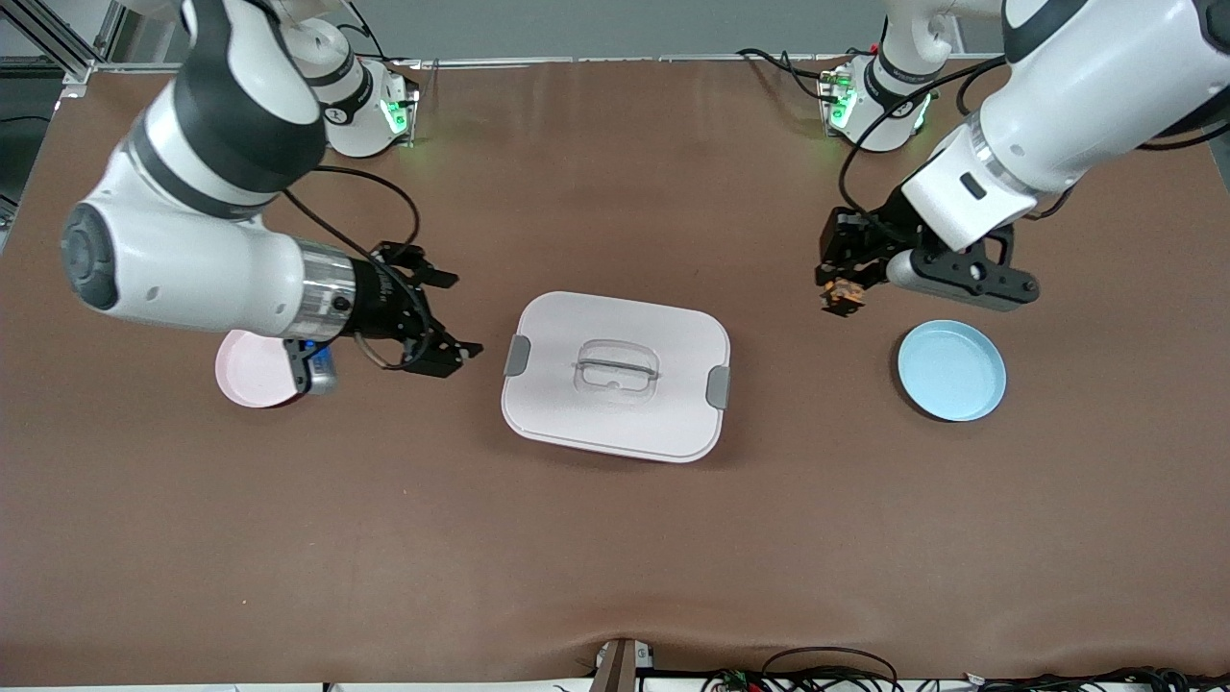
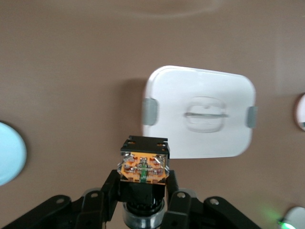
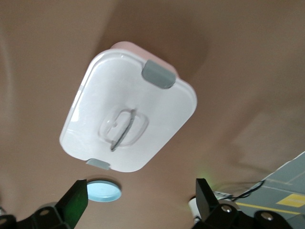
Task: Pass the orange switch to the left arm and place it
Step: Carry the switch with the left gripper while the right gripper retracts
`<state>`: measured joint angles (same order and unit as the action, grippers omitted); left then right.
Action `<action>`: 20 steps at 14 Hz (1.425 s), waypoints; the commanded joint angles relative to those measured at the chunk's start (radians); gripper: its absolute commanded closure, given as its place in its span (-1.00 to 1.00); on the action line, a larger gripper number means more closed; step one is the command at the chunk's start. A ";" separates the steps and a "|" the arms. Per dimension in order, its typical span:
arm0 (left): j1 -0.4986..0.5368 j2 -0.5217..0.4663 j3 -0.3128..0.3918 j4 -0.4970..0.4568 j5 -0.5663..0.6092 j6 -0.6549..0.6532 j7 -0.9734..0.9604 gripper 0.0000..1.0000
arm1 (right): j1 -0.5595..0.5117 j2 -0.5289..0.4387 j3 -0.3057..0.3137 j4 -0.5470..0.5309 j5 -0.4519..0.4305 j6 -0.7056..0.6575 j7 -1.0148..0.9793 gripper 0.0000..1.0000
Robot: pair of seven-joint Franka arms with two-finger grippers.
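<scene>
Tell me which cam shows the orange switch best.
Left wrist view: the orange switch fills the foreground, its orange face toward the camera, clamped in the left gripper. The front view shows it only as a tiny orange-and-black speck at that gripper's tip. The right wrist view doesn't show it.

1. The box point(image 3: 128, 112) sits on the brown table point(image 3: 248, 57), lid closed, with grey side clips point(image 3: 158, 74) on two ends.
2. A blue plate point(image 3: 102, 190) lies near the box.
3. The right gripper point(image 3: 143, 202) has its fingers point(image 3: 75, 201) spread wide and holds nothing.
</scene>
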<state>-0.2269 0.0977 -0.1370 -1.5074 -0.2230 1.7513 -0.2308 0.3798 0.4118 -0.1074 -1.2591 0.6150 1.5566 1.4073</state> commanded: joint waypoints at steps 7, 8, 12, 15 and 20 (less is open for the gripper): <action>0.136 -0.050 0.005 -0.019 0.057 -0.114 -0.182 1.00 | -0.214 -0.034 0.012 0.003 -0.115 -0.265 -0.410 -1.00; 0.139 -0.049 0.005 -0.019 0.071 -0.122 -0.287 1.00 | -0.234 -0.034 0.014 0.003 -0.135 -0.280 -0.454 -1.00; 0.136 -0.020 0.002 -0.020 0.117 -0.166 -0.536 1.00 | -0.295 -0.034 0.015 0.038 -0.242 -0.319 -0.677 -1.00; 0.168 0.000 0.004 -0.025 0.120 -0.176 -0.769 1.00 | -0.297 -0.033 0.014 0.059 -0.354 -0.323 -0.876 -1.00; 0.173 0.017 0.004 -0.083 0.244 -0.144 -0.941 1.00 | -0.332 -0.031 0.014 0.087 -0.398 -0.323 -1.137 -1.00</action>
<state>-0.0517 0.1259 -0.1299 -1.5597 -0.0299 1.5916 -1.0952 0.0759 0.3844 -0.1114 -1.2049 0.2527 1.2463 0.3420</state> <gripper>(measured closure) 0.568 0.000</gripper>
